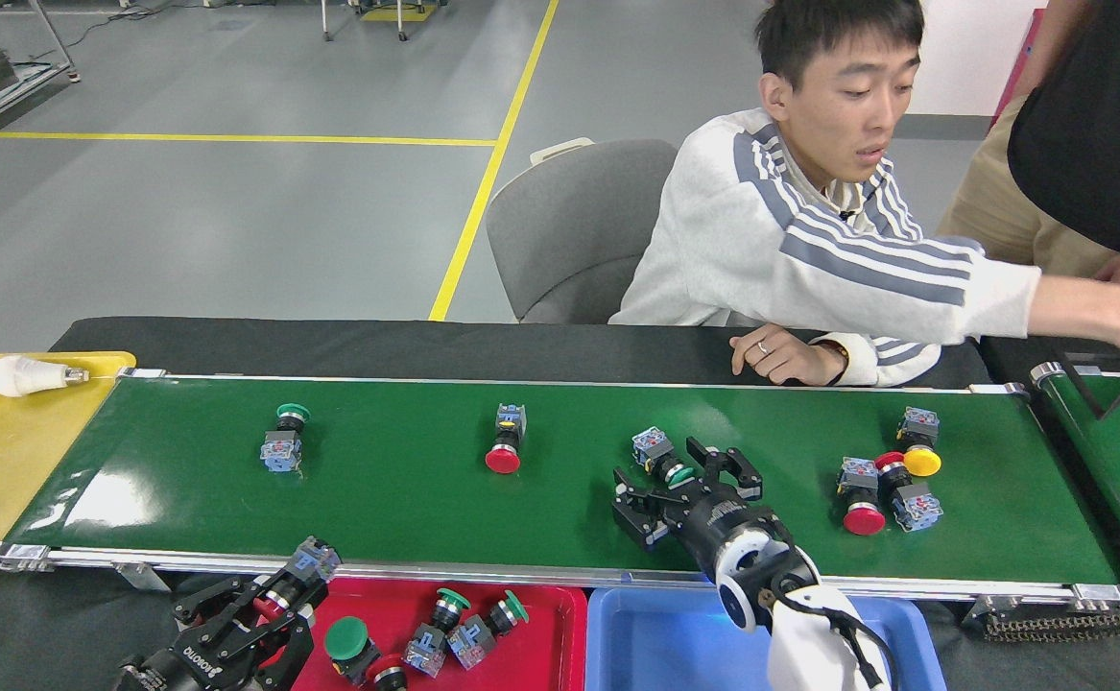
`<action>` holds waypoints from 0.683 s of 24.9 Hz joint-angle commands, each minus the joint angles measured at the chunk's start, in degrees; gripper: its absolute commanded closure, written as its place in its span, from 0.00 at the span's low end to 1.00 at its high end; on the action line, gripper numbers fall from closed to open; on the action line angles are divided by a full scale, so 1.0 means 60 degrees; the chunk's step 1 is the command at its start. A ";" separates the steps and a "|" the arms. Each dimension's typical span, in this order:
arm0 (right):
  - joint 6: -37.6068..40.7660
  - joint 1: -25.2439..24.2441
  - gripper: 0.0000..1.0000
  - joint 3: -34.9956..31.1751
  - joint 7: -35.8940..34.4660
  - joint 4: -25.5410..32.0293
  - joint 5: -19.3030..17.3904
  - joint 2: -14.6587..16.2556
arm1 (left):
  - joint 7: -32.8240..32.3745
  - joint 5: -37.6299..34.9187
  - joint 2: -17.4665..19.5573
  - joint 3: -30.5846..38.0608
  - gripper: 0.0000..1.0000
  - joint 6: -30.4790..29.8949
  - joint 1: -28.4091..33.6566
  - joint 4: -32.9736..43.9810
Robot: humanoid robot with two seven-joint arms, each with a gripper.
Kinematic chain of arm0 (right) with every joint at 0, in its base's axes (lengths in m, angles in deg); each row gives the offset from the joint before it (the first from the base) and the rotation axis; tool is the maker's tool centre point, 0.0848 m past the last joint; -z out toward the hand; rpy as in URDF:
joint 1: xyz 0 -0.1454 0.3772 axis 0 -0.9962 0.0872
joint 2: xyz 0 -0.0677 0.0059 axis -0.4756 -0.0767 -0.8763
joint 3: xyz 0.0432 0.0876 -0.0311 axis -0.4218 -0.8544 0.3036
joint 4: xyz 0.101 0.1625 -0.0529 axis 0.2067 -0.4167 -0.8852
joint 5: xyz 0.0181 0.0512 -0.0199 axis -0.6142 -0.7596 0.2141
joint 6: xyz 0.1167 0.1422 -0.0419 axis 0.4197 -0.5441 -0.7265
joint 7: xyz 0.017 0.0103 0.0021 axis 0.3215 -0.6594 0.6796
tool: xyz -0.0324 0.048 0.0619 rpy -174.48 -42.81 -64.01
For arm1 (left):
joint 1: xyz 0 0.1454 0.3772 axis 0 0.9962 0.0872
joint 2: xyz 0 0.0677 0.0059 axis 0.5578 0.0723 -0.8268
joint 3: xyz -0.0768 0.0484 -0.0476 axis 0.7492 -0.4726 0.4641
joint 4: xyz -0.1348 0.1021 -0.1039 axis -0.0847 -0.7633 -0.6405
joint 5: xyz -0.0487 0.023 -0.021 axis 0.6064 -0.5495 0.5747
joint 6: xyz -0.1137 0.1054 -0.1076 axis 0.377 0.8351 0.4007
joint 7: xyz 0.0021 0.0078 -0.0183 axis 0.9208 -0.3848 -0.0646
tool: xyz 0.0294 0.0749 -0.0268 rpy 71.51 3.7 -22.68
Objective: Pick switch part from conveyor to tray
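A switch part with a red button (293,583) sits clamped in your left gripper (276,600), at the left edge of the red tray (540,653), off the conveyor (406,499). Your right gripper (686,488) is spread wide on the belt around a green-button switch part (663,456), fingers not touching it.

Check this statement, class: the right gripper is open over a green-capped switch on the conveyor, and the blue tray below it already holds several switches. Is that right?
Not quite. The head view shows the blue tray with nothing in its visible part; the switches lie in the red tray. The rest holds: the right gripper is open at the green-capped switch on the conveyor.
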 commanded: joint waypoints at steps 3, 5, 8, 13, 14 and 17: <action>0.0099 0.0413 0.60 0.0404 -0.0006 -0.0127 -0.0028 0.0118 | -0.0026 0.0032 -0.0011 0.0112 0.00 -0.0129 0.0019 0.0148; 0.0113 0.0413 0.64 0.0462 0.0009 -0.0142 -0.0042 0.0118 | -0.0012 0.0047 -0.0070 0.0214 0.00 -0.0129 0.0005 0.0119; 0.0231 0.0399 0.78 0.0609 -0.0006 -0.0127 -0.0086 0.0133 | -0.0012 0.0018 -0.0187 0.0639 0.00 0.3064 -0.0083 -0.0057; 0.0421 -0.0026 0.87 0.0784 -0.0035 0.0884 -0.0115 0.0089 | 0.0003 0.0032 0.0106 0.1225 0.00 0.4954 -0.0083 -0.0775; 0.0567 -0.0363 0.87 0.1019 -0.0079 0.1499 -0.0115 0.0133 | 0.0018 0.0047 0.0165 0.1254 0.00 0.4925 -0.0083 -0.0892; 0.2237 -0.1564 0.74 0.1868 -0.0504 0.3418 -0.0115 0.0250 | 0.0032 0.0047 0.0341 0.1284 0.00 0.4793 -0.0230 -0.1083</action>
